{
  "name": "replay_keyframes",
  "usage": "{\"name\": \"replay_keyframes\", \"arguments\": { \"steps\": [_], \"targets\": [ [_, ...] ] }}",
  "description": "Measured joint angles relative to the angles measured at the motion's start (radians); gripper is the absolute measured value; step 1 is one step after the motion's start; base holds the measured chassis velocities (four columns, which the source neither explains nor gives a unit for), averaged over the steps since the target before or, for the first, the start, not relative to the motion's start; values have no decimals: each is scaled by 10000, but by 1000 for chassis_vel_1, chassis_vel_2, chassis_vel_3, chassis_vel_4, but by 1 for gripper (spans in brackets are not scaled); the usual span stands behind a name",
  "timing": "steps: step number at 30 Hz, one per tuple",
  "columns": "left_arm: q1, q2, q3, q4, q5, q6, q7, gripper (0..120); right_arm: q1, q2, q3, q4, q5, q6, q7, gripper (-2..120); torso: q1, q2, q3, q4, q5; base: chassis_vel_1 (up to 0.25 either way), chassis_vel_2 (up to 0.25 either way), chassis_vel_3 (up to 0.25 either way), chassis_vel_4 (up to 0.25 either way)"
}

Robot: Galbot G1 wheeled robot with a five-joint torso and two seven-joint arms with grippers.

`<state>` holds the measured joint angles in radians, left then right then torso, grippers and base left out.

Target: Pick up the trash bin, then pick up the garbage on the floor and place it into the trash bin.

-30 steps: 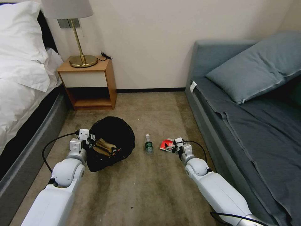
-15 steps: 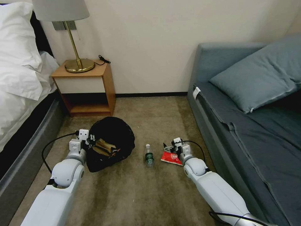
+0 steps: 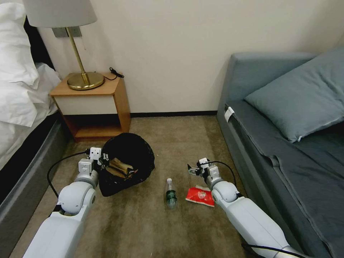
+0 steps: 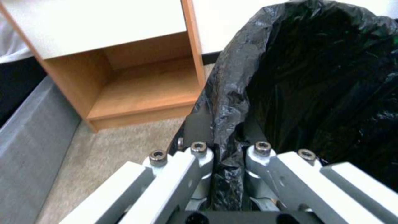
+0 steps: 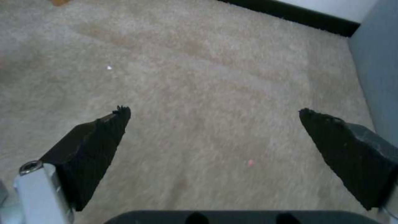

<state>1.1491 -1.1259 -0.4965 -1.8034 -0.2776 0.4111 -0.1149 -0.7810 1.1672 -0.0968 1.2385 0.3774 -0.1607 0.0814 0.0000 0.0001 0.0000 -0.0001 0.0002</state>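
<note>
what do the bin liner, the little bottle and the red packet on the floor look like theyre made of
The trash bin liner looks like thin glossy black plastic film: it crinkles and catches highlights where the left gripper pinches its rim. The bottle seems clear plastic with a white cap and green label. The red packet looks like shiny, flat plastic or foil wrapper; which one is unclear.

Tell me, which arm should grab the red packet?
The right one, probably. Its claw is open and empty above the carpet, close to the red packet. The left claw is busy pinching the bin bag's rim.
</note>
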Motion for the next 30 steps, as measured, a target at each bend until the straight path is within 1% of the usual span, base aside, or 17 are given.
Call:
{"name": "replay_keyframes", "arguments": {
  "steps": [2, 3, 5, 6, 7, 9, 10, 12, 13, 14, 16, 17, 19, 24, 26, 28, 30],
  "targets": [
    [37, 23, -2, -57, -8, 11, 0, 4, 50, -568, -195, 343, 7, -285, -334, 100, 1, 0, 0, 0, -4, -129, 143, 150, -135],
    [37, 23, -2, -57, -8, 11, 0, 4, 50, -568, -195, 343, 7, -285, -334, 100, 1, 0, 0, 0, -4, -103, 120, 144, -135],
    [54, 35, -10, -62, -10, 22, 1, 4, 74, -1005, -413, 529, -131, -382, -585, 100, 2, 0, 1, 1, 1, -76, 83, 94, -79],
    [54, 35, -10, -62, -10, 22, 1, 4, 74, -1005, -413, 529, -131, -382, -585, 100, 2, 0, 1, 1, 1, -49, 83, 94, -49],
    [54, 39, -12, -62, -10, 25, 2, 4, 79, -1214, -505, 642, -225, -443, -762, 100, 1, 0, 0, 2, -3, -3, 26, 54, -49],
    [49, 45, -13, -62, -13, 34, 13, 4, 76, -1591, -662, 865, -404, -589, -1130, 100, 0, 0, 0, 0, 0, 0, 0, 0, 0],
    [49, 45, -13, -62, -13, 34, 13, 4, 76, -1591, -662, 865, -404, -589, -1130, 100, 0, 0, 0, 0, 0, 0, 0, 0, 0],
    [36, 47, -12, -62, -14, 43, 17, 4, 60, -1766, -731, 993, -535, -645, -1363, 100, 0, -1, -1, 1, -2, 0, 0, 0, 0],
    [8, 47, -1, -62, -15, 52, 20, 4, 33, -1972, -812, 1141, -650, -677, -1608, 100, -1, 0, -1, 0, -3, 0, 0, 0, 0],
    [8, 47, -1, -62, -15, 52, 20, 4, 33, -1972, -812, 1141, -650, -677, -1608, 100, -1, 0, -1, 0, -3, 0, 0, 0, 0],
    [-26, 41, 38, -61, -15, 87, 21, 4, -52, -2260, -867, 1394, -843, -679, -2247, 100, 0, 0, -1, 0, -2, 0, 0, 0, 0],
    [-26, 41, 38, -61, -15, 87, 21, 4, -52, -2260, -867, 1394, -843, -679, -2247, 100, 0, 0, -1, 0, -2, 0, 0, 0, 0],
    [-29, 22, 60, -61, -11, 97, 38, 4, -143, -2393, -853, 1504, -1017, -579, -2661, 100, 0, 0, -1, 1, -1, 0, 0, 0, 0],
    [-21, -5, 66, -59, 6, 106, 64, 4, -310, -2526, -811, 1604, -1186, -417, -2967, 100, 0, 0, -1, 1, -2, 0, 0, 0, 0],
    [5, -26, 69, -60, 42, 116, 97, 4, -572, -2624, -704, 1720, -1433, -226, -3483, 100, 0, 0, -1, 1, -1, 0, 0, 0, 0],
    [10, -30, 69, -60, 50, 119, 101, 4, -625, -2636, -680, 1741, -1464, -201, -3566, 100, 0, 0, -1, 2, -3, 0, 0, 0, 0],
    [23, -43, 70, -67, 81, 129, 110, 4, -866, -2672, -569, 1814, -1609, -107, -3917, 100, 0, 0, -1, 1, -1, 0, 0, 0, 0]
  ]
}}
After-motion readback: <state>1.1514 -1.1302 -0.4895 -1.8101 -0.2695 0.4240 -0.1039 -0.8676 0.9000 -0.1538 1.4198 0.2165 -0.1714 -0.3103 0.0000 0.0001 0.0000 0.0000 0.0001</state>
